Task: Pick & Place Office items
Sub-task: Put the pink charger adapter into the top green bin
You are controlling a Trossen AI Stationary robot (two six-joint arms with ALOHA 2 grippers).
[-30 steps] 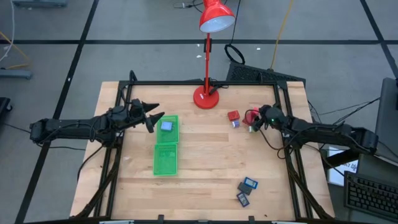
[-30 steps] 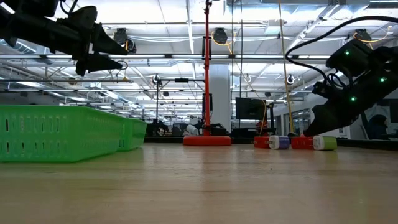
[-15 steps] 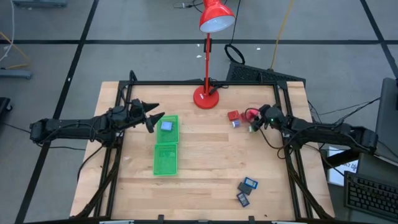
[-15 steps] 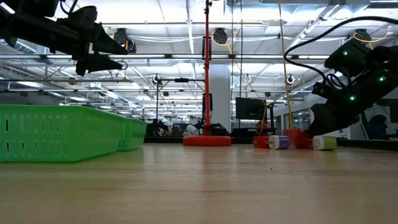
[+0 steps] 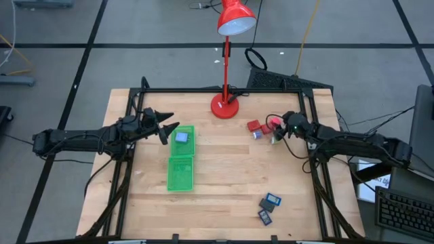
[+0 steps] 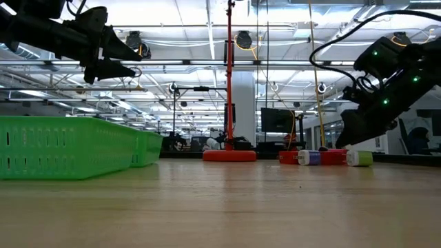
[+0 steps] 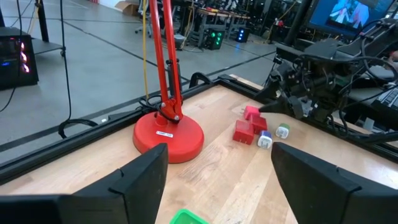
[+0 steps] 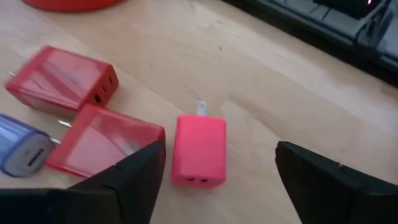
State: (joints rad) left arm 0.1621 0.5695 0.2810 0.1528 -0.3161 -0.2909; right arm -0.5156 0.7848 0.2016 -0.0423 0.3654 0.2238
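While right gripper (image 8: 214,186) hovers open over pink charger (image 8: 199,151), left gripper (image 5: 168,127) waits open above tray (image 5: 180,177); charger light, rigid, slick: pinch flat sides.

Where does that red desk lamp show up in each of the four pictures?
High view: desk lamp at the table's far edge, centre.
Low view: its pole and base at centre.
Left wrist view: base left of centre.
Right wrist view: only the base's edge.
Shared landmark: the red blocks beside it.
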